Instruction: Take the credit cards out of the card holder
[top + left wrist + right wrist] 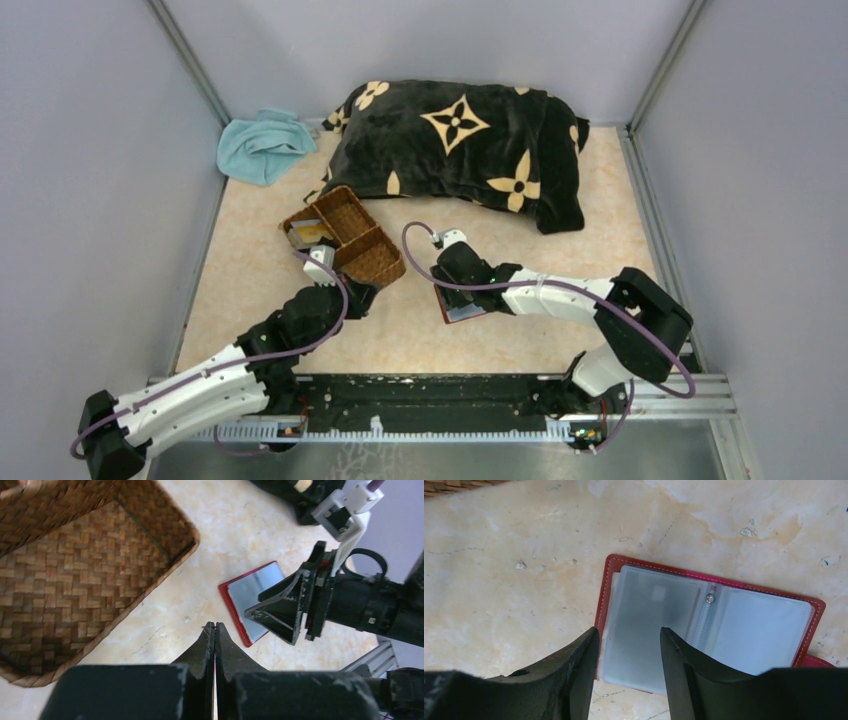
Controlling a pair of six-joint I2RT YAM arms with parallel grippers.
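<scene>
Card holder lies open and flat on the table, at the centre of the top view, just below and right of the basket. Its cover is red, leather-like, with a stitched edge and rounded corners. Inside are clear, slightly cloudy plastic sleeves, joined at the fold by one small metal stud. Whether cards sit in the sleeves cannot be told.

The table is beige and marbled. The basket is woven brown wicker, rectangular with rounded corners, and has three compartments. Something pale lies in the upper-left one, too small to name. At the top of the frame lie one black pillow printed with tan flowers and, at the upper left, one crumpled teal cloth.

The right gripper stands with its jaws moderately apart, straddling the left edge of the left sleeve, holding nothing. Whether its tips touch the plastic is unclear.

The left gripper has its jaws pressed together with nothing between them. It sits over bare table between the basket and the card holder, apart from both.
</scene>
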